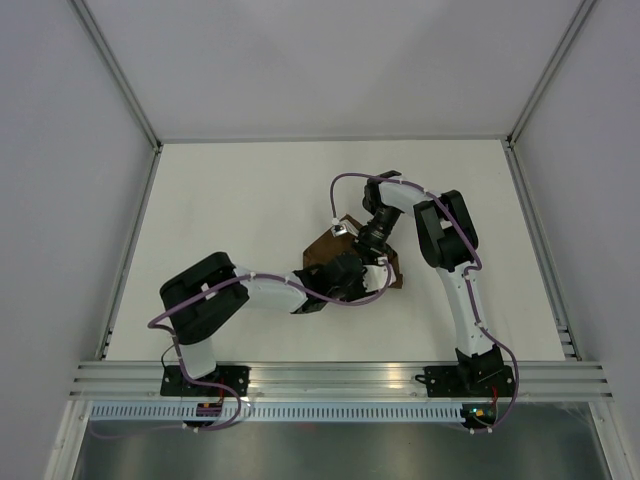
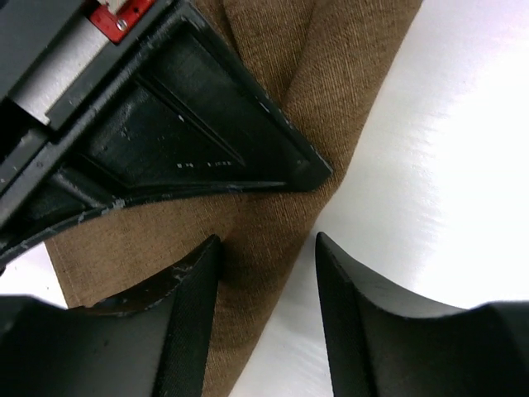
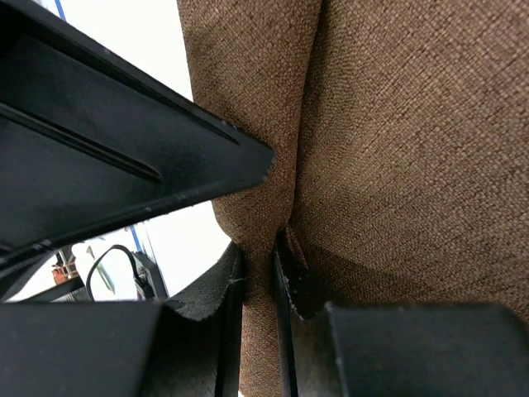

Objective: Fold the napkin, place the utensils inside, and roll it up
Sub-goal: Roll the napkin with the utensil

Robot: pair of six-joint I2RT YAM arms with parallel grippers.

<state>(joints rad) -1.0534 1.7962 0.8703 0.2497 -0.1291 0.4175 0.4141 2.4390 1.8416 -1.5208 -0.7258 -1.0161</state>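
The brown napkin point(image 1: 322, 250) lies bunched in the middle of the white table, mostly covered by both arms. My right gripper point(image 3: 258, 258) is shut on a raised fold of the napkin point(image 3: 397, 124), with cloth pinched between its two fingers. My left gripper point(image 2: 266, 248) is open and straddles the napkin's edge point(image 2: 331, 66): one fingertip point(image 2: 207, 252) is over cloth, the other over bare table. From above, the left gripper point(image 1: 352, 272) and the right gripper point(image 1: 372, 243) sit close together over the cloth. The utensils are hidden.
White table point(image 1: 230, 220) surrounds the cloth, with grey walls on three sides and a metal rail point(image 1: 340, 375) at the near edge. The right gripper's finger point(image 2: 207, 141) looms just above the left fingers; the left finger point(image 3: 124, 149) crowds the right wrist view.
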